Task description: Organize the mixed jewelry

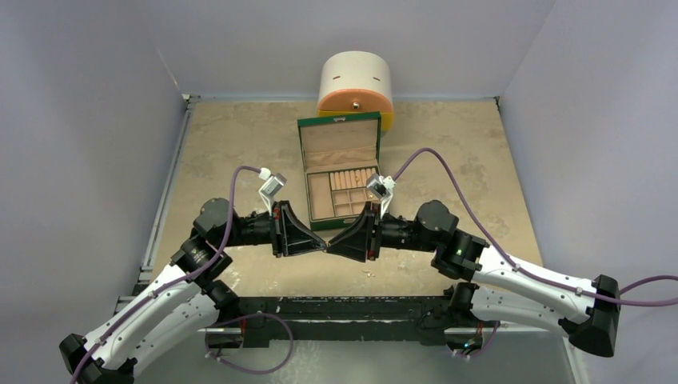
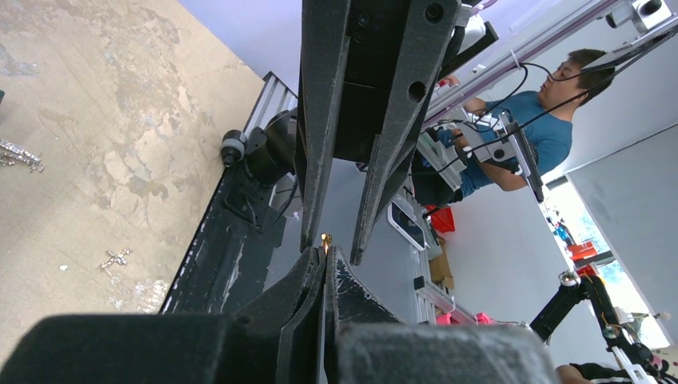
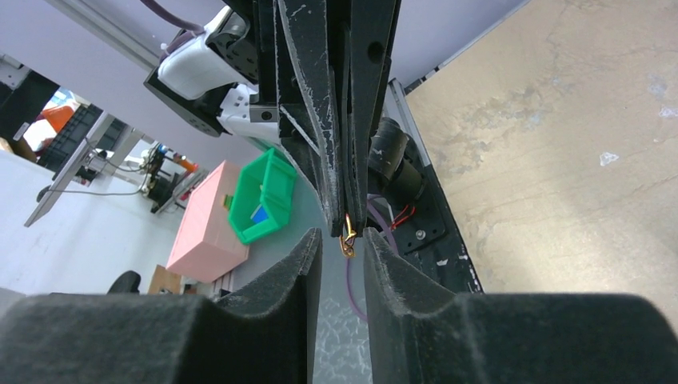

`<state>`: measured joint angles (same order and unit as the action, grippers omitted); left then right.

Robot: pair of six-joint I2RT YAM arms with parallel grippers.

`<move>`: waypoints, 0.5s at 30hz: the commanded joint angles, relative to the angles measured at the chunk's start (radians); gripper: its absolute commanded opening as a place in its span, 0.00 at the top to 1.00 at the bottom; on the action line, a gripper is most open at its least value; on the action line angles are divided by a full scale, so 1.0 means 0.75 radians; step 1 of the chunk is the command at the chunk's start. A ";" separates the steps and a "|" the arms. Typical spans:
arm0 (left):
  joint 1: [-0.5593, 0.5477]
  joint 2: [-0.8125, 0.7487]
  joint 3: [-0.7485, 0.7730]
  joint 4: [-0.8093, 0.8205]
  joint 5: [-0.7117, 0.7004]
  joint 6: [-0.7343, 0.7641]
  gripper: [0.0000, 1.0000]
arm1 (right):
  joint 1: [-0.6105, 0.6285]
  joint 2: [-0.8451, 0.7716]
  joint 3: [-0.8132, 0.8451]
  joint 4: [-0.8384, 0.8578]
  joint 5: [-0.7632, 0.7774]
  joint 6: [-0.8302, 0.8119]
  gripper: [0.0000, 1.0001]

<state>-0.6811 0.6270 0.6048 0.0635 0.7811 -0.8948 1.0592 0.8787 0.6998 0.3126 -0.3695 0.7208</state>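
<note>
1. Near the counter's [image 1: 240, 144] near edge, the left gripper [image 2: 326, 254] is clenching a tiny gold piece [image 3: 348, 242] at its very fingertips.
2. The right gripper [image 3: 342, 234] is meeting it tip to tip, with its jaws parted on either side of the gold piece and not gripping it.
3. Risk: so little of the piece is protruding that a mistimed handover could be dropping it off the near edge.
4. Farther in, silvery pieces [image 2: 116, 258] are lying loose on the counter, and the green box [image 1: 340, 140] is standing open mid-counter.
</note>
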 commanded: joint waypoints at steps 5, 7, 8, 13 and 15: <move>0.004 -0.006 0.053 0.069 0.019 0.023 1.00 | -0.005 -0.021 -0.003 0.089 -0.050 0.002 0.90; 0.003 -0.005 0.054 0.068 0.018 0.027 1.00 | -0.005 -0.021 -0.001 0.090 -0.051 0.000 1.00; 0.004 -0.004 0.056 0.065 0.015 0.028 1.00 | -0.005 -0.022 0.000 0.090 -0.050 -0.002 1.00; 0.003 -0.006 0.063 0.051 0.002 0.042 1.00 | -0.005 -0.026 0.001 0.087 -0.041 -0.006 1.00; 0.004 -0.012 0.070 0.028 -0.010 0.054 0.95 | -0.005 -0.031 0.004 0.074 -0.027 -0.011 1.00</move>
<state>-0.6811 0.6273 0.6106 0.0654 0.7853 -0.8932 1.0580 0.8764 0.6952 0.3195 -0.3847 0.7219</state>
